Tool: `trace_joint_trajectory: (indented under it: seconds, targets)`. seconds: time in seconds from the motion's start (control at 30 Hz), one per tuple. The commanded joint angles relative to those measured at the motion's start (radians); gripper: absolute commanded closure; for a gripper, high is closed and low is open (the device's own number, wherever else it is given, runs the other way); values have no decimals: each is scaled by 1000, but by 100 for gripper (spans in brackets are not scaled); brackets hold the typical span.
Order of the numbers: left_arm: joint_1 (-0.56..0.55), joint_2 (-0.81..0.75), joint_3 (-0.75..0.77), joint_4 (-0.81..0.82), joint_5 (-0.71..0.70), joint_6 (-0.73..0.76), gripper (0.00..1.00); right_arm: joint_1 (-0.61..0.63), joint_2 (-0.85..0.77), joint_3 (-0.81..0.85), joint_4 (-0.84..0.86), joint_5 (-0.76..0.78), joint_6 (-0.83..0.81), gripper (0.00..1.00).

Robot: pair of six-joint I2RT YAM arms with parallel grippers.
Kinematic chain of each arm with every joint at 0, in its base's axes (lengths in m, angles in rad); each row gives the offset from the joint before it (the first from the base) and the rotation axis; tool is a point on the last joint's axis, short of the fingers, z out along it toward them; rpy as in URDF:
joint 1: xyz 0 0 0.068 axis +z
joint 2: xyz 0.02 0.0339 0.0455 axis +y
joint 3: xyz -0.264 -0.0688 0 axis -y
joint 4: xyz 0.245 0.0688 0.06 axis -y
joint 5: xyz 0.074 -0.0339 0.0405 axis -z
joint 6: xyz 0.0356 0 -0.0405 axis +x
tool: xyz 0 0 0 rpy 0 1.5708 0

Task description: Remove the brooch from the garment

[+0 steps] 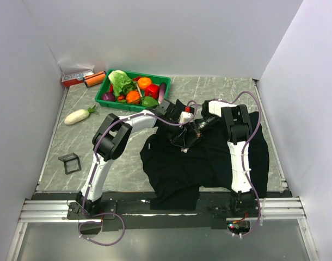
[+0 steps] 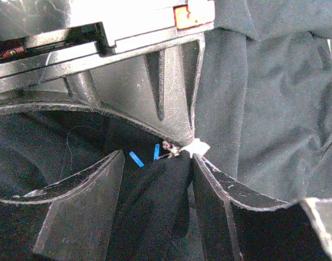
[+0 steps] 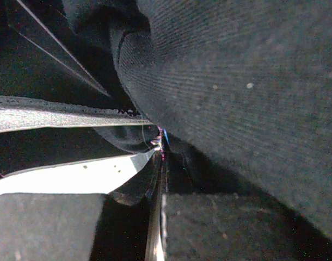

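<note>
1. White radish (image 1: 79,116) and green tray (image 1: 103,87) of vegetables: lying on the tabletop (image 1: 128,163), the radish far left and the tray at the back, left of centre, close to the work but both playing no part in it.

2. Left gripper (image 2: 158,163): reaching in from the left over the bunched upper part of the garment (image 1: 209,163). Its fingers are standing spread and straddling a raised fold of black cloth. The right-hand finger is touching the fold and the other is standing clear. Judged purpose: bracing the cloth so it is not dragged along with the pin.

3. Brooch (image 2: 168,147): sitting at the crest of that fold, just beyond the left gripper's fingertips and apparently still fixed in the fabric. A small white tag (image 2: 197,147) is lying just beside it.

4. Right gripper (image 3: 159,168): coming in from the right with fingers pressed together, their tips meeting the brooch. Whether they are catching the pin itself or only cloth cannot be told. Judged purpose: drawing the brooch away against the left gripper's hold.

5. Garment: lying rumpled across the centre and right, its hem hanging over the near edge.
</note>
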Motion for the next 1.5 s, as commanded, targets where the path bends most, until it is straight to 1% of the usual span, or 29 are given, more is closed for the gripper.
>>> trace_joint_trajectory:
  seconds: [0.0,0.2,0.37,0.77,0.87,0.97,1.0,1.1,1.2,1.47]
  targets:
    - [-12,21,28,12,-6,19,41,-20,59,8,-74,81,48,100]
    - [-27,18,5,16,-41,27,40,-18,60,10,-75,84,51,100]
    - [-35,29,-7,44,-125,15,40,-17,62,11,-75,84,51,100]
    - [-52,31,-48,19,-202,116,42,-17,63,14,-78,84,48,100]
    - [-52,27,-54,15,-202,119,42,-15,65,16,-80,84,48,100]
    - [-44,21,-44,8,-163,110,42,-17,67,17,-84,83,43,100]
    - [-36,21,-30,27,-138,69,42,-17,67,17,-84,84,43,100]
    - [-30,24,-2,30,-119,46,42,-17,67,17,-83,83,45,100]
    - [-36,24,-11,39,-144,76,41,-15,67,19,-83,84,48,100]
    - [-55,6,-103,100,-296,139,42,-17,68,22,-84,86,49,100]
